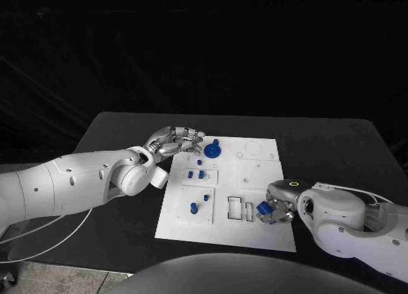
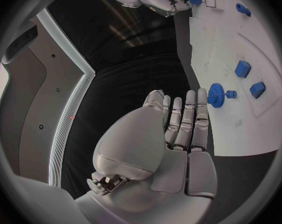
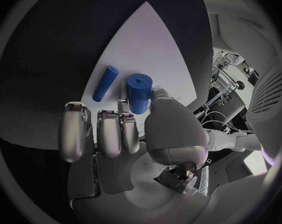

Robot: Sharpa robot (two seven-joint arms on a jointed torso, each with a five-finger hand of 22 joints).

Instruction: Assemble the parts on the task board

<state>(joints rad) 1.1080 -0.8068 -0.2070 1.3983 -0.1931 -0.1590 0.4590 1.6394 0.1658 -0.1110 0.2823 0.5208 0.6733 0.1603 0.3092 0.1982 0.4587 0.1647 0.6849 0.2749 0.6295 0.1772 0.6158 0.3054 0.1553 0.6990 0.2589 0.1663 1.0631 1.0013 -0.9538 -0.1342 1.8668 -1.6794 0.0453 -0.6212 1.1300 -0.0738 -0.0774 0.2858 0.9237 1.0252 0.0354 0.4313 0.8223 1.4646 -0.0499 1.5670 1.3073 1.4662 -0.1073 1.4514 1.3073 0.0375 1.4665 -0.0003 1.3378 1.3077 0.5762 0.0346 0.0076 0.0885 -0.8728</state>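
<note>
The white task board (image 1: 257, 177) lies in the middle of the black table. My right hand (image 1: 279, 205) is at the board's right edge and pinches a short blue cylinder (image 3: 140, 93) between thumb and fingers, just above the board. A thinner blue peg (image 3: 105, 82) lies on the board beside it. My left hand (image 1: 176, 142) hovers at the board's far left corner, fingers stretched out side by side and holding nothing. Its fingertips (image 2: 202, 95) are close to a blue gear (image 2: 217, 94) standing on the board (image 2: 252, 45). Two blue blocks (image 2: 242, 68) sit nearer me than the gear.
More small blue parts lie down the board's left half (image 1: 195, 175) and in a recess nearer me (image 1: 194, 208). Pale rectangular slots (image 1: 239, 209) sit beside my right hand. Black table (image 1: 116, 141) surrounds the board on all sides.
</note>
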